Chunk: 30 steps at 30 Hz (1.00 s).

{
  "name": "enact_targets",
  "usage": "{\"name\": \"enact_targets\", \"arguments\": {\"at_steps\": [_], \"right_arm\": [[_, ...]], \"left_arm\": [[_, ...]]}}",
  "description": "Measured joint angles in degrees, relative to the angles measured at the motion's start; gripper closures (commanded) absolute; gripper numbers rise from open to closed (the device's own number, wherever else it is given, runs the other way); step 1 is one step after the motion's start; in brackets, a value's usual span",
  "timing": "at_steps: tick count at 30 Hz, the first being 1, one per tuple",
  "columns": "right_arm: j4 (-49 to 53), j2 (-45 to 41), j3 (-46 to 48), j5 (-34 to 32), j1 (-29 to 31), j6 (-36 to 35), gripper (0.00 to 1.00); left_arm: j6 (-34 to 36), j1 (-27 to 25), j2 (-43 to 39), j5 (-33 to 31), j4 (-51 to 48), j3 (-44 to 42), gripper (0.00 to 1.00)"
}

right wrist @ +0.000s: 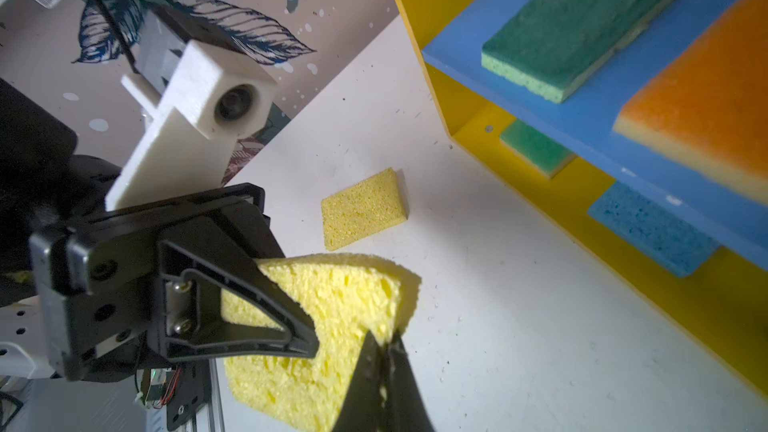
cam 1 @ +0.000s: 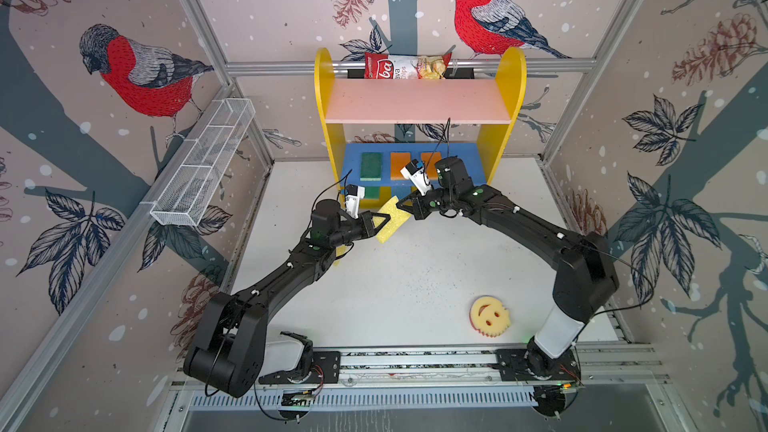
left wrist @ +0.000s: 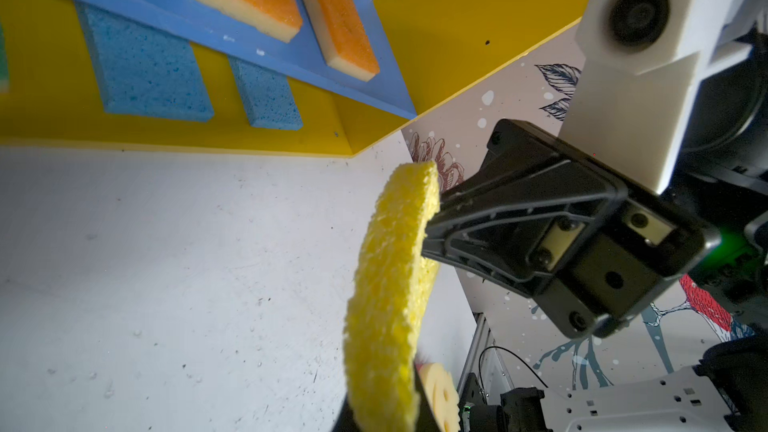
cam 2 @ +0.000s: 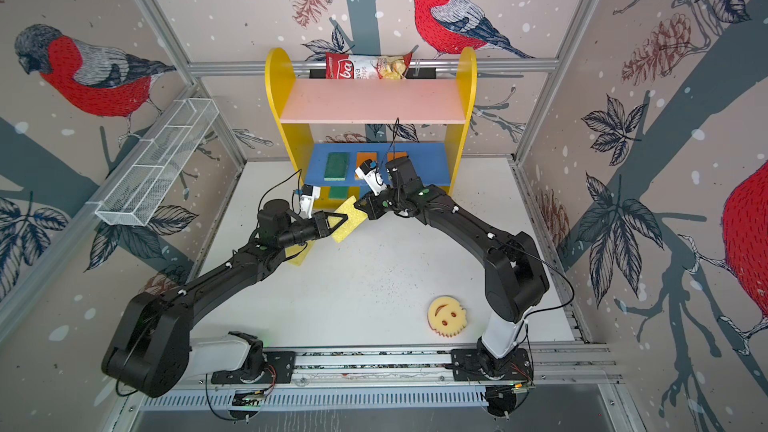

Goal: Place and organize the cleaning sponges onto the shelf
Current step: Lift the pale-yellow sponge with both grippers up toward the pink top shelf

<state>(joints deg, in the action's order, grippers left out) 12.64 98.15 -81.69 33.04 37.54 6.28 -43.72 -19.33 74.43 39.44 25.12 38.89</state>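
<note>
Hanging above the white table just in front of the shelf in both top views, a porous yellow sponge slants with its long axis from lower left to upper right. The left fingers clamp its lower half and the right fingers pinch its upper corner. In the left wrist view it shows edge-on, a coarse foam slab with the ribbed black right fingers at its rim. In the right wrist view the triangular left fingers squeeze its flat face. A second yellow sponge lies flat on the table.
</note>
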Motion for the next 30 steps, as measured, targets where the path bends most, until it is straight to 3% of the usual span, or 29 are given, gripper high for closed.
{"name": "enact_targets", "arguments": {"at_steps": [3,10,15,20,24,30], "right_arm": [[-3.93,-2.67,1.07,-0.96,-0.57,2.21,0.39],[-15.23,-10.67,7.04,-4.28,-1.16,9.73,0.25],[-27.91,-14.32,14.38,-3.93,-1.62,18.47,0.22],[-38.91,-11.85,16.02,0.5,-1.25,28.04,0.24],[-44.44,-7.72,13.27,4.09,-0.02,34.62,0.26],[-46.4,-3.65,5.2,5.05,3.78,35.76,0.26]], "left_arm": [[-1.29,0.07,-0.76,-0.13,1.42,1.57,1.0],[-2.36,0.48,-3.65,-5.18,5.11,7.15,1.0],[-2.95,0.59,-5.77,-12.33,9.51,8.09,1.0],[-4.61,0.59,-5.95,-17.42,14.08,8.59,1.0],[-6.86,0.59,-5.7,-20.26,18.34,8.61,1.0],[-10.4,0.57,-3.23,-22.91,22.8,9.92,1.0]]}}
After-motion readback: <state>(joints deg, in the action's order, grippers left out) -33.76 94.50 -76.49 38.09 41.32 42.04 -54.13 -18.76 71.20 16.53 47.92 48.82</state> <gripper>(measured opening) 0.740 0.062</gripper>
